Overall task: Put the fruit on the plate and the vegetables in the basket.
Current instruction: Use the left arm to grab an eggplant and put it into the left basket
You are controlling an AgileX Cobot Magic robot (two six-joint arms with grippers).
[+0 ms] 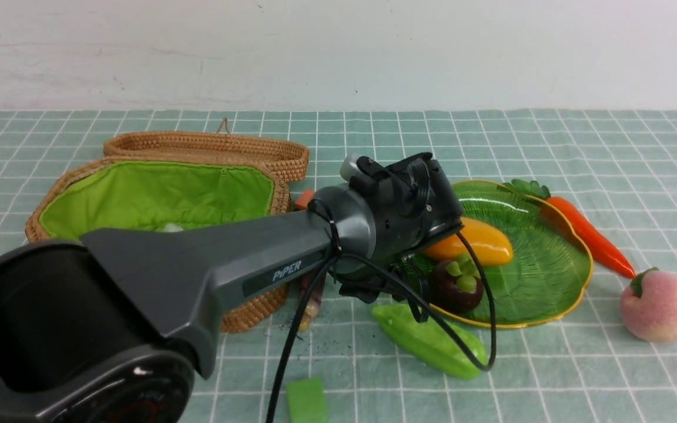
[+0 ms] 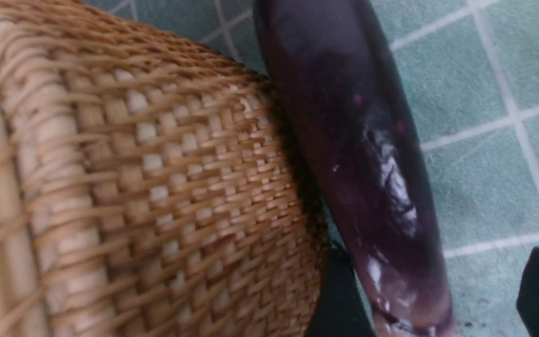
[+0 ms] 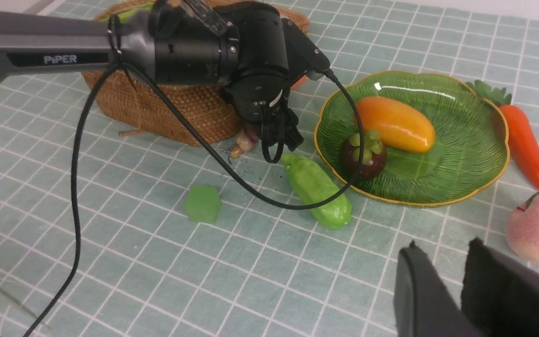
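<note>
One pale, plain wall [image 1: 338,53], faintly scuffed at its left, stood behind the surface [image 1: 550,382], which I saw was grey-green with a grid of white lines.

At my left sat the tan wicker basket [image 1: 256,311], oblong, lined in bright green fabric, its woven lid [image 1: 197,147] lying behind. Against its near right side, on the surface, the glossy dark purple eggplant [image 2: 353,140] tapered to a paler end. My left hand [image 2: 438,295] was open, its fingers either side of that end, gripping nothing. Nearby lay an orange-red block [image 1: 304,198] and, closer to me, a green block [image 1: 307,399].

Next came the shiny light green gourd [image 1: 432,341], just beside the translucent, leaf-ribbed green plate [image 1: 550,282] with its gold scalloped rim. On it rested the dark, green-capped mangosteen [image 1: 458,288] and the glossy orange-yellow mango [image 1: 479,244]. Further right were the pointed orange carrot [image 1: 591,235], leafy-topped, and the fuzzy pink peach [image 1: 660,305]. My right hand [image 3: 442,248] stood partly open, empty.
</note>
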